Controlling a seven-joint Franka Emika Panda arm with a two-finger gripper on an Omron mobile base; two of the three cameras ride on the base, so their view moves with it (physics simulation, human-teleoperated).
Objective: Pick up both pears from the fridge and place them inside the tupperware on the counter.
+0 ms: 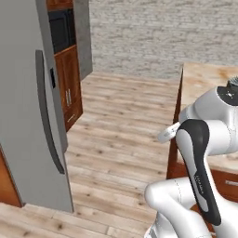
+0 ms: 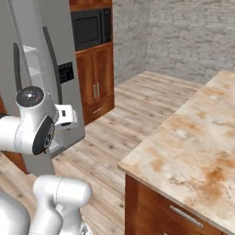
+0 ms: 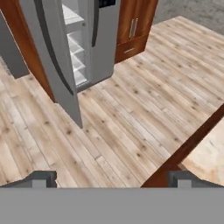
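In the left base view we see the grey fridge [image 1: 28, 107] standing at the left, its door turned toward us with the long curved dark handle [image 1: 49, 111] running down it; brown wooden cabinets [image 1: 69, 88] stand just beyond it, under a dark built-in oven, and a pale plank floor [image 1: 121, 135] stretches to a grey brick wall. The beige marbled counter [image 1: 204, 79] lies at the right, partly behind the white arm [image 1: 200, 158]. In the right base view we find the fridge at the left behind the arm's elbow, one door swung partly open so that white shelves show in the gap, and the counter fills the lower right above brown drawers with a silver bar handle [image 2: 186, 215]. In the hand view we look down at the gripper [image 3: 111, 179], whose two dark fingertips [image 3: 41, 178] stand wide apart with nothing between them, above the floor; the fridge's open door and white shelves [image 3: 74, 52] sit at the top, well apart from the gripper, and we cannot make out any pears there.
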